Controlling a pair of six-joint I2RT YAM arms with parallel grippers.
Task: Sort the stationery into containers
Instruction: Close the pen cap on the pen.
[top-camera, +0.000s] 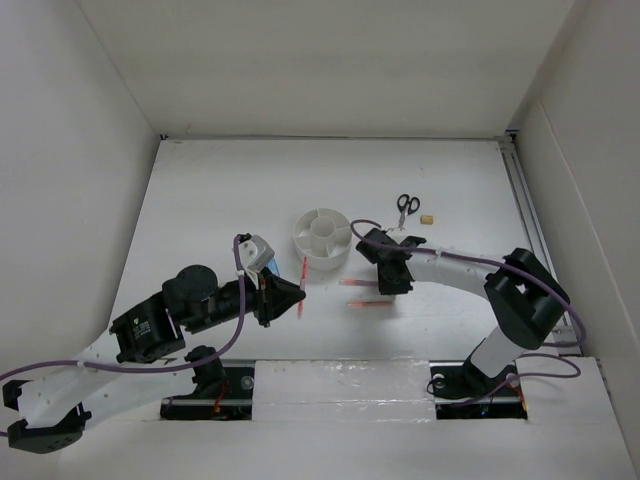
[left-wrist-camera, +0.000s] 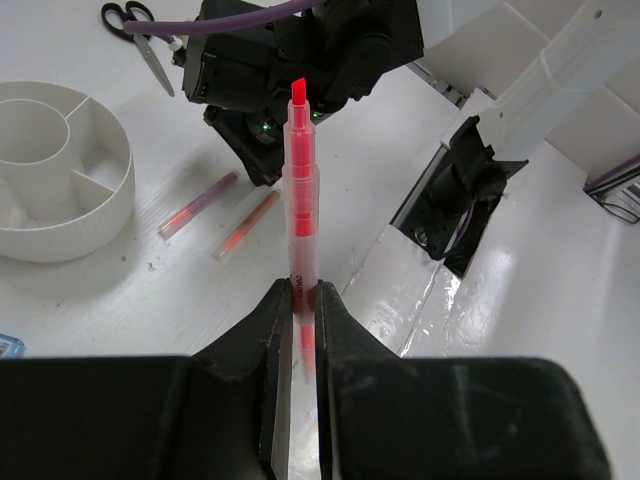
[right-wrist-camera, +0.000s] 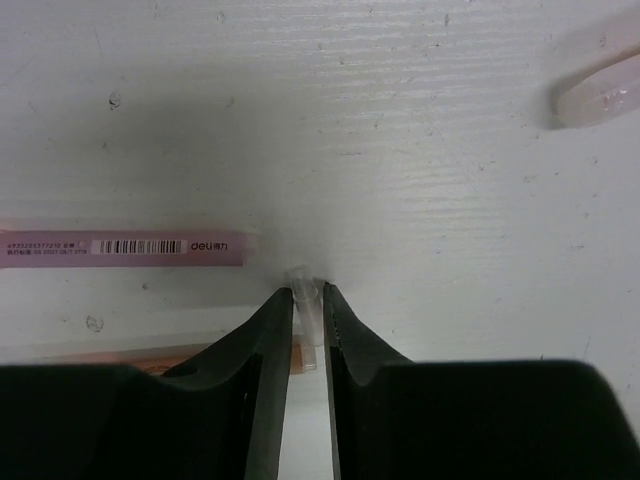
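The fingers of the right gripper (right-wrist-camera: 308, 295) hid most of an orange pen (right-wrist-camera: 200, 356); only a thin strip showed under the left finger. A pale pen (right-wrist-camera: 605, 88) was cut off at the upper right edge of that view and a pink pen (right-wrist-camera: 120, 247) at the left edge. Between the fingertips stood a small clear piece (right-wrist-camera: 305, 305); I could not tell whether it was a cap or a pen end. From above, the gripper's body covered its own tips.

The pink pen lay on the table (top-camera: 220, 200) just left of the right gripper's tips, apart from them. The red pen (left-wrist-camera: 300, 190) was held crosswise in the left gripper (left-wrist-camera: 303, 295), raised off the table. From above it was near the front left of the organizer (left-wrist-camera: 70, 225). Scissors (top-camera: 407, 208) and eraser (top-camera: 430, 216) lay to the organizer's right, the scissors' blades close to the right gripper's body.

The left gripper was clamped tight on the red pen's lower barrel. The right gripper stood narrow, its fingers flanking the clear piece; I could not tell whether they pinched it.
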